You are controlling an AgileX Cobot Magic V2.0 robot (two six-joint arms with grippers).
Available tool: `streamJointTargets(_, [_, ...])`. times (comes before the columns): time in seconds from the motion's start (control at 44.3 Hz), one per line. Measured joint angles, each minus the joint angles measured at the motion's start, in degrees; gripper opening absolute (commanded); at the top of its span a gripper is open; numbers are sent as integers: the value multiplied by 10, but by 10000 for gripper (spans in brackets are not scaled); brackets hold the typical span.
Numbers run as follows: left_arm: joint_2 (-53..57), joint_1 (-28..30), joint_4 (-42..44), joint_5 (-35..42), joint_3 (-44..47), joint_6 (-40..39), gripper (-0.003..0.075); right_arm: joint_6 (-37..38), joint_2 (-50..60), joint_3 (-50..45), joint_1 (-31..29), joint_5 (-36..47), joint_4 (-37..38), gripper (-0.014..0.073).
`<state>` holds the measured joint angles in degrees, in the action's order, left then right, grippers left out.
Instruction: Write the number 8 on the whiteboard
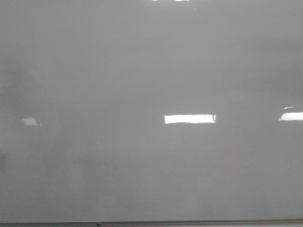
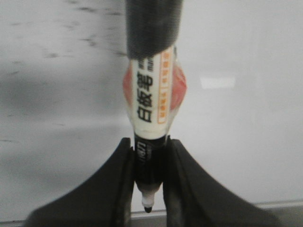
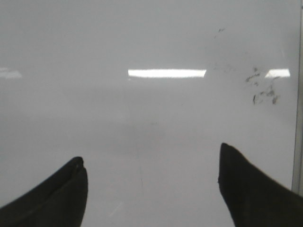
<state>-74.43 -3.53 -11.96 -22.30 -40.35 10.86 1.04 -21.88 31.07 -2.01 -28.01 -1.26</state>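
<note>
The whiteboard [image 1: 142,71] fills the front view, glossy light grey, with bright rectangular reflections and no drawn line on it; the number 8 is not in view. No gripper shows in the front view. In the left wrist view my left gripper [image 2: 149,146] is shut on a whiteboard marker [image 2: 151,94], black-capped end up, white label with an orange patch, its bare tip [image 2: 147,207] pointing down near the board's frame edge [image 2: 279,205]. In the right wrist view my right gripper [image 3: 151,158] is open and empty over the whiteboard [image 3: 142,123].
The thin grey frame edge [image 1: 151,222] runs along the bottom of the front view. Faint dark smudges [image 3: 262,90] mark the board near its frame [image 3: 298,118] in the right wrist view. More faint smudges [image 2: 85,40] show in the left wrist view.
</note>
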Motion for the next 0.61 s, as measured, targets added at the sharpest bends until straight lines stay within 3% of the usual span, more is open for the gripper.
streamJointTargets(0.316, [129,-209,-1,-21,-7,62,39,-22,-145,82,81,-103,-2,589])
streamJointTargets(0.61, [199,-401,-1,-133,-14,121,39,-223,-292,218,222,-262,-122,589])
